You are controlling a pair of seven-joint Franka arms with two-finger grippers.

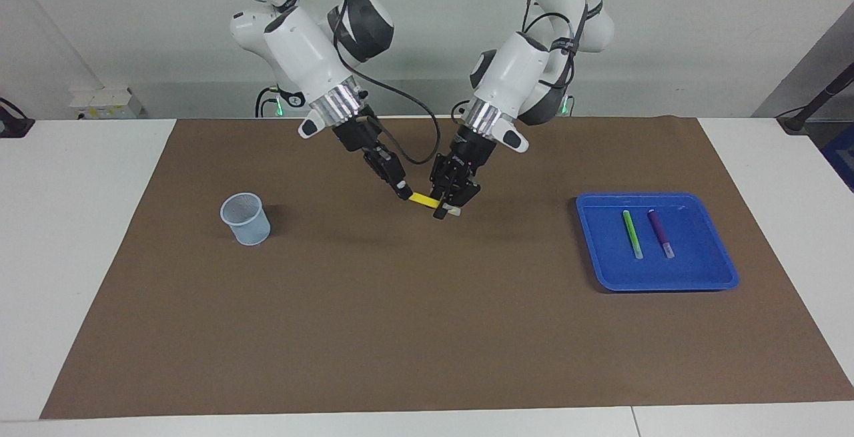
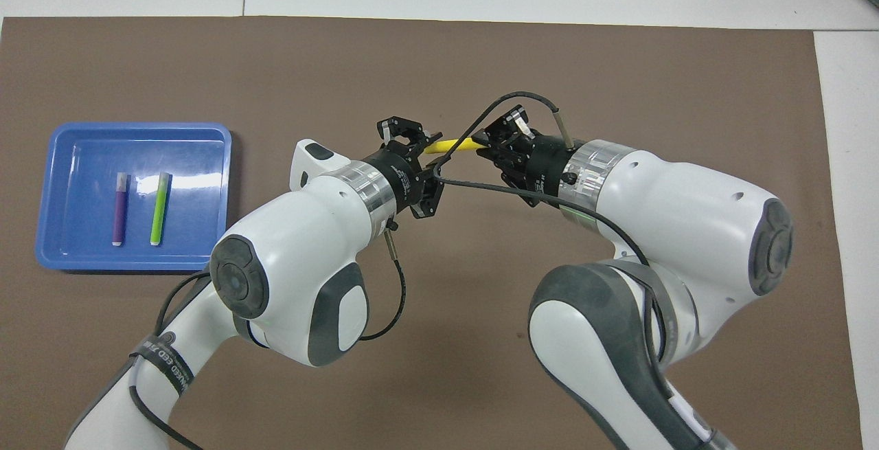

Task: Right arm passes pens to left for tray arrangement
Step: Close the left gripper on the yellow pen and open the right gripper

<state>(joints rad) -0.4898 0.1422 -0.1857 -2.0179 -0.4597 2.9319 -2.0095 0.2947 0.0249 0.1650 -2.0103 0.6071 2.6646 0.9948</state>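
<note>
Yellow pen (image 1: pixel 424 200) between both pincers

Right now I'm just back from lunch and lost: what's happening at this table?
A handover in mid-air. The right claw holds one end of the yellow pen, and the left claw is closing on its other end, over the brown mat. The green pen and purple pen already lie in the blue tray. The pale cup stands apart.

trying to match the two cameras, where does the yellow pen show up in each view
Facing view: the yellow pen is up in the air near the picture's middle, between the right gripper and the left gripper.
Overhead view: the yellow pen is a little above the middle, spanning the same two grippers.
Shared landmark: the blue tray, at the right edge of the mat in the facing view and at the left in the overhead view.
</note>
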